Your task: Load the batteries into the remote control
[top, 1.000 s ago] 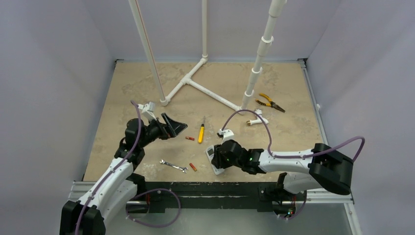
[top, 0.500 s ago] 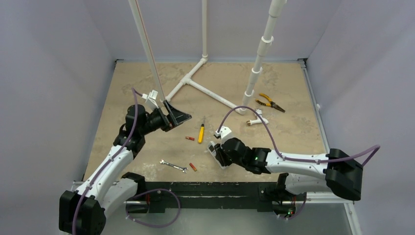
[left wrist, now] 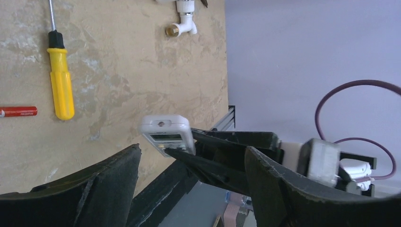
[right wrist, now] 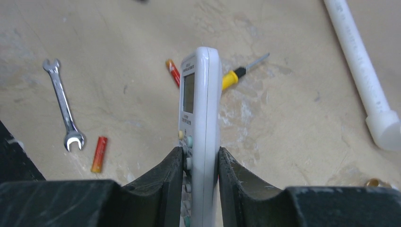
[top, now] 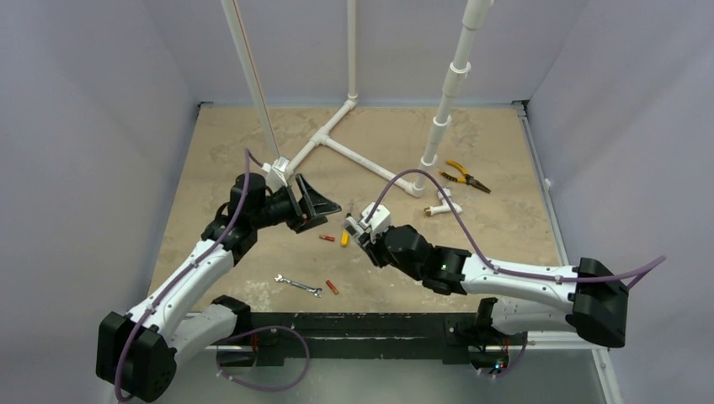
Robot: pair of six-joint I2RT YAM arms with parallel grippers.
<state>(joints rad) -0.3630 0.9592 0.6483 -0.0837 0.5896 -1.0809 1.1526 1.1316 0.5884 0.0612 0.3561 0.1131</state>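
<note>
Remote control (right wrist: 198, 109) clamped in the right gripper (right wrist: 200, 163), left gripper (top: 320, 206) wide open.
From the top view, the left gripper is seen with its jaws far apart and nothing in it, up above the surface (top: 210, 168), and the right gripper is seen close by, with the remote control mostly hidden there. One battery (top: 327, 238) is laid just beside the yellow screwdriver (top: 345, 238), and the other battery (top: 333, 287) is laid near the wrench (top: 298, 285). From the left wrist view, the remote control (left wrist: 165, 132) is seen held up off the surface, with its little screen end poking out of the right gripper. From the right wrist view, the remote control is squeezed tight between both fingers (right wrist: 165, 184), and both batteries are seen lying loose on the surface, apart from it.
</note>
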